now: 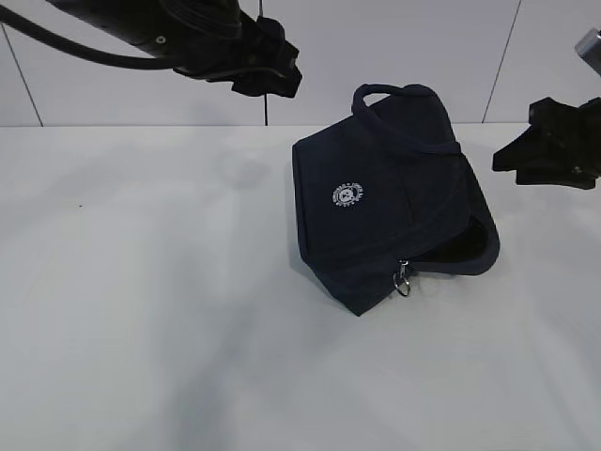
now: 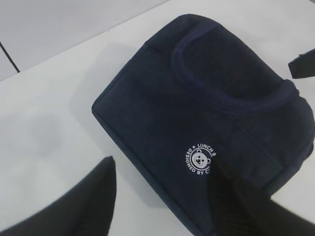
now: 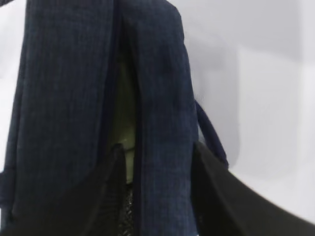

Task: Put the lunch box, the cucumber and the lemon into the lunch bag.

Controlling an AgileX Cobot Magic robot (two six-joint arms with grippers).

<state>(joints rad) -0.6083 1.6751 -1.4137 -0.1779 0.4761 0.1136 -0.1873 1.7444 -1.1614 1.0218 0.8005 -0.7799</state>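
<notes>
Left gripper point(image 1: 268, 75): raised over the table behind the bag's left, fingers point(image 2: 88, 196) spread wide, nothing between them, touching nothing. In its wrist view the bag lies below and between the finger tips, apart from them.

Right gripper point(image 1: 549, 150): raised at the right edge, just beside the bag's open end. Fingers point(image 3: 221, 196) parted about halfway; in its wrist view navy fabric runs down between them, but contact or grip cannot be told.

Bag point(image 1: 385, 202): boxy, dark navy woven fabric, tipped on its side mid-table. Round white logo point(image 1: 347, 195) faces the camera; loop handle point(image 1: 399, 94) stands up at the back. Metal ring pull point(image 1: 403, 282) hangs at the near corner, the flap gaping dark beside it. A pale green surface point(image 3: 125, 123) shows through the slit; what it is cannot be told.

Table point(image 1: 141, 310): plain white, matte, soft shadows. White panelled wall point(image 1: 113, 85) with dark seams behind.
</notes>
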